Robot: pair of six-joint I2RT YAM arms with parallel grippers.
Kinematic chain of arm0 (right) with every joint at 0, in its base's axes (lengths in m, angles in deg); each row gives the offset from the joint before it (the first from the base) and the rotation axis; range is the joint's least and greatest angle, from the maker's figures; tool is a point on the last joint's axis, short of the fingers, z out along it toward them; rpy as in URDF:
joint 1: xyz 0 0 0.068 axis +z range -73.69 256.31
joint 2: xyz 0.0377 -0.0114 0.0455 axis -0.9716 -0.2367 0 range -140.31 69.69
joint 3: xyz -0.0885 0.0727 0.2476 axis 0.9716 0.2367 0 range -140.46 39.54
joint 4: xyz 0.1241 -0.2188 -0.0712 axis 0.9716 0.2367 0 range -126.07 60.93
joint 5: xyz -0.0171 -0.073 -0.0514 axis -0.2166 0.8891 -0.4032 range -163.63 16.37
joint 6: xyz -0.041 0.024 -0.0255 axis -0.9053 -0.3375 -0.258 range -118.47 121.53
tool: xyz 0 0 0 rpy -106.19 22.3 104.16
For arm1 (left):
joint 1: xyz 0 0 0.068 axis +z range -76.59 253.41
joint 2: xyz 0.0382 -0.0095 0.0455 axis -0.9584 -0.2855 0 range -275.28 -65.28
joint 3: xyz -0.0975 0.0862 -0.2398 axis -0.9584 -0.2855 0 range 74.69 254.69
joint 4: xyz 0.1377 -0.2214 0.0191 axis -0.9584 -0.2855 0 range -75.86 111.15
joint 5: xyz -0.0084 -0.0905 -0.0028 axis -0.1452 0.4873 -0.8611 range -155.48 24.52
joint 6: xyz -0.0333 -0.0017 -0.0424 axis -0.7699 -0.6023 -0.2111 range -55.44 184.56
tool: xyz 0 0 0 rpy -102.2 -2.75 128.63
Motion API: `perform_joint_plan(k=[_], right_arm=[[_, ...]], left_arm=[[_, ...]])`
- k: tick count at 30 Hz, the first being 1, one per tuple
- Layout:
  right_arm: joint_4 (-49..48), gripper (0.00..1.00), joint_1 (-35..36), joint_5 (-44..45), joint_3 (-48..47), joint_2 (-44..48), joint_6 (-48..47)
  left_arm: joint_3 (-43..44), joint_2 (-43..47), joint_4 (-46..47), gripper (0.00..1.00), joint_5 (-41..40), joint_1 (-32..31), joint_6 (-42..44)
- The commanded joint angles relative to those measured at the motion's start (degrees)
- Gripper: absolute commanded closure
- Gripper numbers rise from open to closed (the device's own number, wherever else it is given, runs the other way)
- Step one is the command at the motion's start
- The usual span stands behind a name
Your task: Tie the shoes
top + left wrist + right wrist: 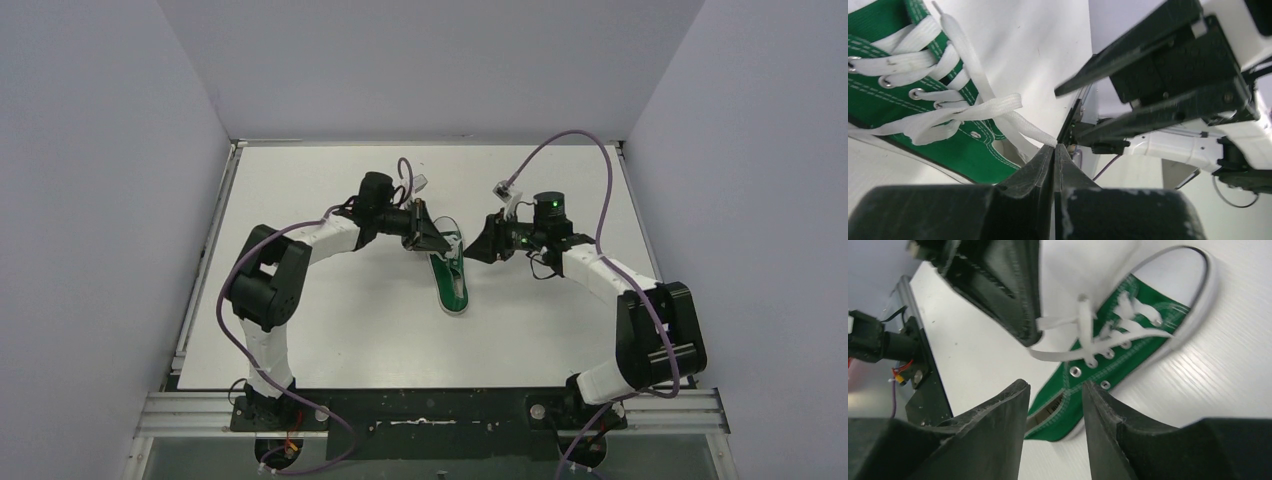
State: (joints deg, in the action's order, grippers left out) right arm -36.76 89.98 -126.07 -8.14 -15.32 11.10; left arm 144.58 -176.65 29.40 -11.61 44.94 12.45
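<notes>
Green sneaker [451, 282] lies mid-table [330, 330], white toe cap toward the far edge, heel end near. Laces are loose over the eyelets, no bow formed.

Left gripper [1054, 150] sits at the sneaker's far end. Its jaws are clenched flat together on the tip of one white lace [988, 107], which runs slack from the eyelets up to the pinch.

Right gripper [1053, 389] is just right of the sneaker's far end, apart from it. It is released: the jaws stand spread with nothing between them, and the sneaker's green side shows through the gap.

The two grippers face each other across the laces, near but not touching.
</notes>
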Motion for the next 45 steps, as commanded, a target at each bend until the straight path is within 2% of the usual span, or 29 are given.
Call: perform_joint_plan(k=[1, 3, 5, 18, 25, 27, 30, 31, 34, 37, 41, 43, 45], right_arm=[[-14.6, 0.55, 2.4, -8.8, -1.6, -2.6, -0.1], [-20.1, 0.50, 3.0, -9.5, -0.3, -3.3, 1.5], [-20.0, 0.46, 4.2, -9.6, -0.8, -4.7, 0.3], [-22.0, 0.45, 7.3, -6.7, -3.0, -11.1, -1.7], [-26.0, 0.45, 7.5, -1.8, -1.9, -12.1, -0.5], [-26.6, 0.55, 7.6, -2.6, -2.6, -13.3, 0.9], [-25.8, 0.91, 7.4, 0.4, -0.5, -10.4, 8.9], [-21.4, 1.00, 7.5, 1.7, -0.3, -8.2, 12.0], [-3.4, 1.00, 7.7, 1.3, -2.0, -3.8, 21.0], [16.4, 1.00, 7.4, 0.9, -6.3, -3.6, 23.4], [35.1, 1.00, 6.2, 1.2, -12.7, -3.4, 22.8], [39.4, 1.00, 4.8, 0.1, -15.6, -5.0, 22.2], [39.7, 1.00, 4.0, -0.8, -17.5, -7.0, 21.9]], left_arm=[[0.1, 0.2, 6.2, 1.00, 2.8, 1.1, -7.6], [-0.3, -0.1, 8.0, 1.00, 2.7, 1.1, -9.2], [-0.9, -0.4, 10.4, 1.00, 2.7, 1.1, -11.0], [-0.9, -0.6, 11.2, 1.00, 3.9, 1.2, -12.2], [-0.9, -1.1, 13.8, 1.00, 4.8, 1.2, -14.5], [-0.8, -1.4, 14.1, 1.00, 5.0, 1.2, -14.5], [-0.4, -1.6, 14.3, 1.00, 4.3, 1.3, -14.1], [-0.2, -1.6, 13.6, 1.00, 3.9, 1.6, -13.0], [0.9, -2.3, 10.5, 1.00, 3.3, 2.4, -9.2], [3.1, -4.1, 6.5, 0.98, 3.6, 2.9, -5.2], [3.7, -3.9, 2.4, 0.77, 3.0, 4.5, 1.4], [2.8, -1.4, -3.2, 0.37, 0.7, 6.7, 8.1], [2.5, 0.5, -9.2, 0.27, -0.9, 8.6, 16.9]])
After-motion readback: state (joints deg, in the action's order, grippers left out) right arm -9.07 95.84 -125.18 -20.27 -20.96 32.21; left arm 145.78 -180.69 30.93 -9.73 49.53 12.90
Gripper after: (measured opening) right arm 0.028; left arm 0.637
